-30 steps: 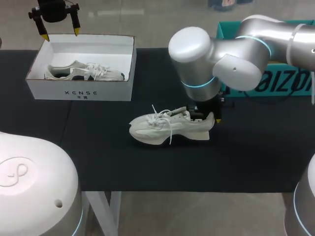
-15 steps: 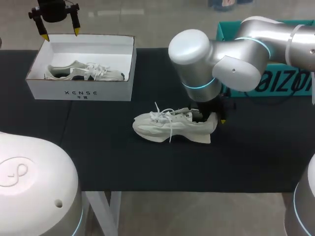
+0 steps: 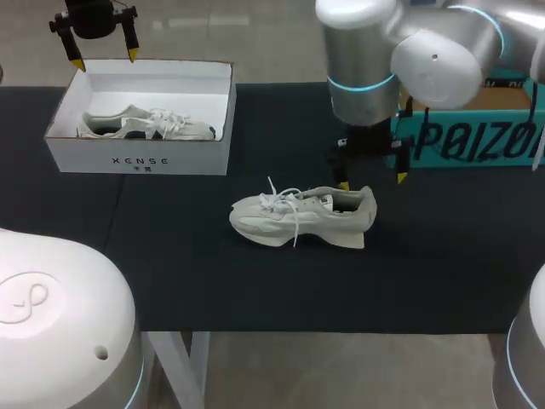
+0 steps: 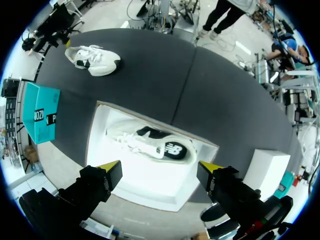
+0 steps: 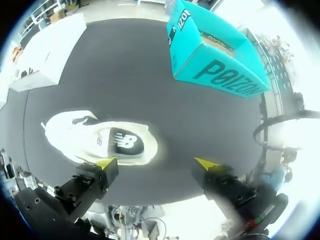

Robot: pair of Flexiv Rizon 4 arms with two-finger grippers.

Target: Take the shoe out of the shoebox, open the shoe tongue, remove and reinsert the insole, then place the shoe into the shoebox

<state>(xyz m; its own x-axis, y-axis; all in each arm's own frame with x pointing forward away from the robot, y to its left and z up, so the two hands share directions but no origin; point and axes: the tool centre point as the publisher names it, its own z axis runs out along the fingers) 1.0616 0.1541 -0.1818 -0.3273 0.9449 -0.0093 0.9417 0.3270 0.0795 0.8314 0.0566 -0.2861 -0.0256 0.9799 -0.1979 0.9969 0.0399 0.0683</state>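
Black table (image 3: 170,256) at a two-arm robot station: a white shoe (image 3: 298,217) stands on its sole outside the shoebox (image 3: 140,158), to the shoebox's right and nearer the robot. The right gripper (image 3: 372,181) hangs above the heel end, the end farthest from the shoebox, fingers wide and empty. The left gripper (image 3: 105,61) hovers at the shoebox's far wall, also spread wide; another shoe (image 3: 145,125) lies inside.

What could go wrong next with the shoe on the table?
Loose laces lie over the shoe at its tongue and may snag the right gripper, open by the heel. The shoe is unheld, with the left gripper off over the shoebox, so it may slide when pushed.
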